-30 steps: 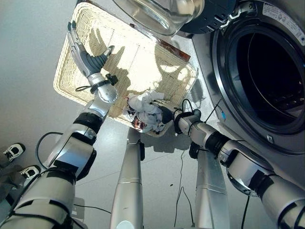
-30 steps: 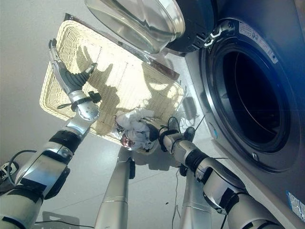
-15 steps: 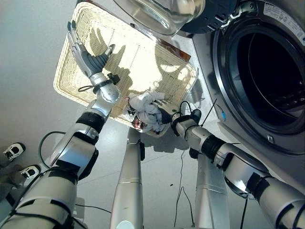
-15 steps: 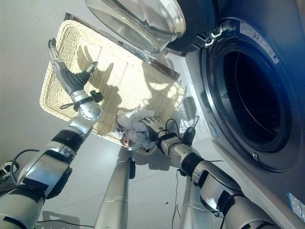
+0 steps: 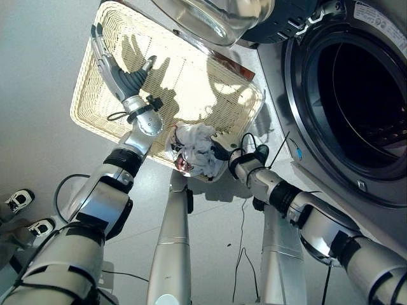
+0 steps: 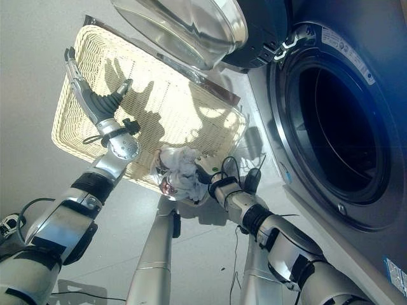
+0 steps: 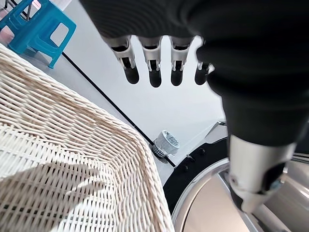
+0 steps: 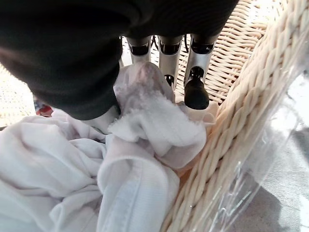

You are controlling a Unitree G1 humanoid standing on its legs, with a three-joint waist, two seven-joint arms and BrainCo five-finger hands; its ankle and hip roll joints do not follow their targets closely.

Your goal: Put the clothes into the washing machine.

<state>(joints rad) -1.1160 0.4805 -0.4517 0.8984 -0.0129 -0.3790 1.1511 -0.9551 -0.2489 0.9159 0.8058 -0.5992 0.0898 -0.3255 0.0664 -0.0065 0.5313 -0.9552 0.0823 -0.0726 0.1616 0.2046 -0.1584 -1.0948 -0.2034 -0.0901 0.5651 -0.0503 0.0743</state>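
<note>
The right hand curls its fingers into the white clothes, which lie bunched in the near corner of the wicker basket on the floor. The left hand hovers above the basket, fingers straight, holding nothing. The washing machine stands beside the basket, its door open. Lifting the clothes and loading them into the drum are both left to do.
</note>
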